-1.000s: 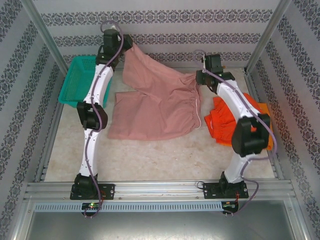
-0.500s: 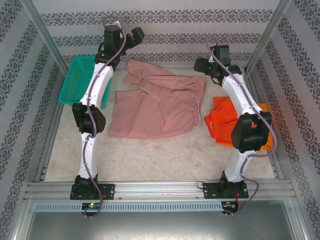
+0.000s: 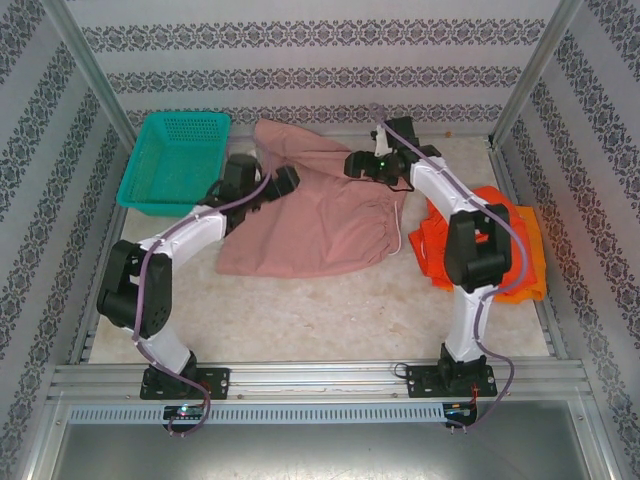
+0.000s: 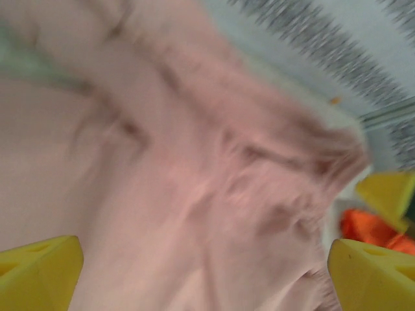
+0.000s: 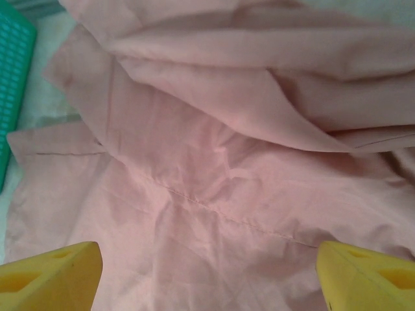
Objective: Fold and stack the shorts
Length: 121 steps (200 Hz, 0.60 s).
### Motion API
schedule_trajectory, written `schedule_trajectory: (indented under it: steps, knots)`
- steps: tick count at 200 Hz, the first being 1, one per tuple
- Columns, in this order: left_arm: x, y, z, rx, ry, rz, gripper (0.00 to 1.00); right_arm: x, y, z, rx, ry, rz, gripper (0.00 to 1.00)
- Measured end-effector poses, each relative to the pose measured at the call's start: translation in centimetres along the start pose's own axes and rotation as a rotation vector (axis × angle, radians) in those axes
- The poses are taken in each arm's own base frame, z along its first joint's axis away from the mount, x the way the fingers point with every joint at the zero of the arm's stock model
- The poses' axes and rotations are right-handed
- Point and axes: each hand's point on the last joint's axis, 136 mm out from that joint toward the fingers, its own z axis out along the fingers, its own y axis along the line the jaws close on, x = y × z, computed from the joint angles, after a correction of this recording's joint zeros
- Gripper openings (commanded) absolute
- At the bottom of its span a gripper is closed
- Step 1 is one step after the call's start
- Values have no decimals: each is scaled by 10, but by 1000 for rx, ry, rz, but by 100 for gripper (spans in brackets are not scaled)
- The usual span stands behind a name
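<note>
The left hand (image 3: 290, 180) has its two yellow fingers (image 4: 39, 272) wide apart, and nothing is between them. It is over the left edge of the dusty pink shorts (image 3: 320, 205), but whether it touches the cloth I cannot tell. In the left wrist view the picture is blurred, and pink cloth lies under and ahead of the hand (image 4: 204, 278). From this hand most of the pink shorts lie toward 3 o'clock and 4 o'clock in the top view.

The right hand (image 3: 350, 165) is also spread open and holds nothing. In the right wrist view its fingers (image 5: 369, 278) stand at the two lower corners, and wrinkled pink shorts (image 5: 214, 181) with a stitched seam lie below and ahead of the hand (image 5: 207, 278). In the top view this hand is over the far part of the shorts, which spread from it toward 6 and 7 o'clock.

The pink shorts lie loose and not flat in the middle of the desk (image 3: 330, 320), with one part bunched toward 12 o'clock. A white drawstring (image 3: 398, 215) hangs at their right edge. At 3 o'clock from them, just beside, lie the red-orange shorts (image 3: 428, 250) with the yellow-orange shorts (image 3: 533, 255). At 10 o'clock stands the teal basket (image 3: 135, 180).
</note>
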Motion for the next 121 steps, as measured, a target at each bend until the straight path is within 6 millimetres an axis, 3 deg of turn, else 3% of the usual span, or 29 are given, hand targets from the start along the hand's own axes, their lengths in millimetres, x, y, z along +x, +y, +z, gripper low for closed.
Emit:
schedule_trajectory:
  steps: [22,72,121]
  knots:
    - [39,15,8,-24,59,-21,95,2,1,26,-18,39,17,86]
    - [78,5,20,12,87,-7,93,-27,9,68,-70,26,42,87]
    - [126,41,23,-59,152,-14,92,-47,1,99,-82,2,98,87]
